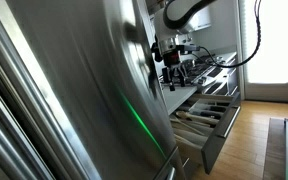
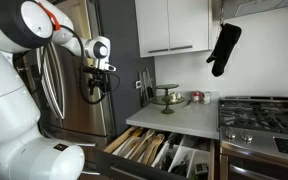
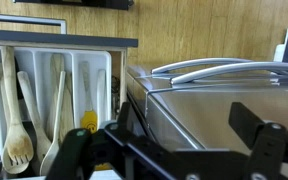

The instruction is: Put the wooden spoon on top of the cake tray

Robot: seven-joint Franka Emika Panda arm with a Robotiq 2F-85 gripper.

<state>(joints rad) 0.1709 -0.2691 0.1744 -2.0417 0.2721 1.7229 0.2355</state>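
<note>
Kitchen drawer (image 1: 216, 138) pulled open, wooden spoon (image 3: 18, 150) lying in its organizer, fingers (image 3: 267, 148) spread apart, empty

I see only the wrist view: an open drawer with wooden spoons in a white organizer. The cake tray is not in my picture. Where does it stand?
Observer: In an exterior view the cake tray stands on the countertop above the open drawer.
Operator: Is something hanging near it?
Observer: A black oven mitt hangs beside the upper cabinet, toward the stove.
Operator: And where is my gripper?
Observer: The gripper hangs in front of the fridge, apparently higher than the countertop.
</note>
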